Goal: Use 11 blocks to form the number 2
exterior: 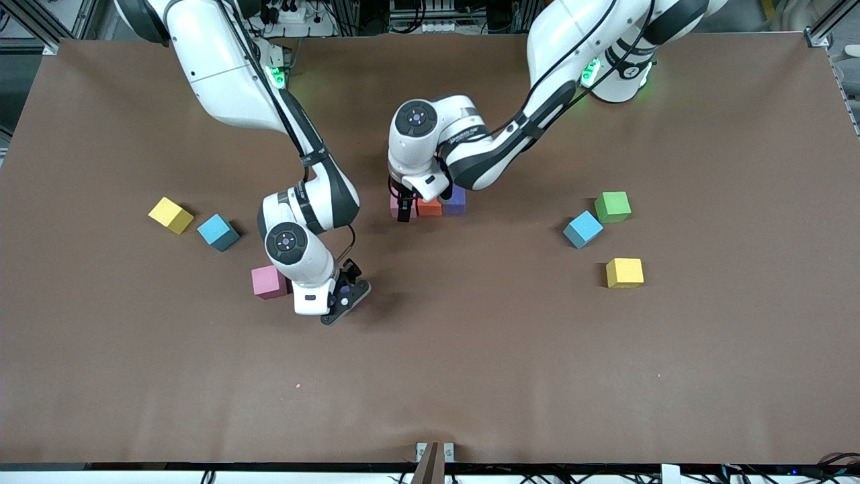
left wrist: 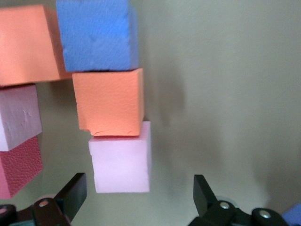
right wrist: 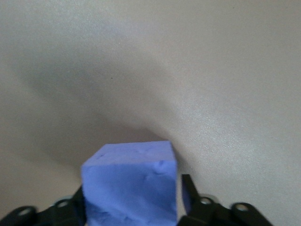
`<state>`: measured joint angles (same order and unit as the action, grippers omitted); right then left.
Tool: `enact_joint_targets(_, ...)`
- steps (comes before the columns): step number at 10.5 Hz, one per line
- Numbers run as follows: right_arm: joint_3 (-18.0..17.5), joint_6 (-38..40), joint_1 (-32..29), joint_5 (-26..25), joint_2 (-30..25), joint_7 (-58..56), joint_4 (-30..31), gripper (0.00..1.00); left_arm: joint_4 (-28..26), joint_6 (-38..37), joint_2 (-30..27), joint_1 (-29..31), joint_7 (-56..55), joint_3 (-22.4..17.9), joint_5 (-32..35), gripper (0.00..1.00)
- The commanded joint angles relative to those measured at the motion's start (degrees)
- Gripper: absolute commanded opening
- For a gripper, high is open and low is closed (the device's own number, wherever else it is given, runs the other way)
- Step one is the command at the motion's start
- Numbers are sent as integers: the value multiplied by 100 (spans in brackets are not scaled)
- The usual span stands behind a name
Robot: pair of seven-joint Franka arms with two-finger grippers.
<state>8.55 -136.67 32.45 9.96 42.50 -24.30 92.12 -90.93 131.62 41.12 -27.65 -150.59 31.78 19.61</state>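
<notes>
The right tool [right wrist: 131, 207] stands low over the tabletop [exterior: 470, 376], its fingers closing on the two sides of a purple block [right wrist: 130, 186]; in the front view that tool [exterior: 344, 297] sits just beside a pink block [exterior: 269, 281], toward the front camera from the growing figure. The left tool [left wrist: 141, 197] hovers with its fingers spread apart and empty, directly over the cluster of placed blocks [exterior: 430, 202] near the middle of the tabletop. Its wrist view shows a pale pink cube [left wrist: 121, 157] closest to the fingers, then an orange cube [left wrist: 109, 102] touching it, then a purple cube [left wrist: 96, 35], the three running in a line away from the tool; more orange, pink and red cubes sit alongside.

The relation that matters: the figure lies farther from the front camera than the right tool's purple block and toward the left arm's end, so the carry likely runs that way, and the left tool is over that spot now. Loose blocks remain: a yellow [exterior: 170, 215] and a light blue [exterior: 218, 232] near the right arm's end; a light blue [exterior: 582, 229], a green [exterior: 612, 206] and a yellow [exterior: 624, 272] toward the left arm's end
</notes>
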Motion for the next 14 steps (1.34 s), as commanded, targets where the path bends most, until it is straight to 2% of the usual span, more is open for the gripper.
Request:
enact_joint_targets(1, -64, 44, -63, 85, 66, 65, -124, 26, -110, -495, -498, 302, 571, -14, 113, 100)
enact_joint_targets(4, -64, 227, -19, 85, -127, 546, -115, 26, -293, -1111, -928, 1021, 2090, -14, 52, 100)
enact_joint_targets(6, -73, 491, 33, 76, -381, 1082, -63, 26, -757, -1113, -1306, 1828, 3073, 248, 51, 100)
enact_joint_targets(8, -73, 598, 182, 76, -767, 1601, 287, 26, -1285, -1113, -1553, 3013, 4269, 844, 52, 100)
enact_joint_targets(11, -64, 545, 551, 67, -1261, 3004, 772, 26, -2093, -1113, -1598, 4929, 5571, 2057, 112, 100)
enact_joint_targets(12, -56, 545, 726, 59, -1270, 3471, 781, 26, -2313, -1104, -1598, 5405, 5941, 2252, 130, 100)
enact_joint_targets(14, -64, 536, 938, 50, -1227, 4088, 851, 26, -2604, -1043, -1546, 5708, 6504, 2263, 139, 100)
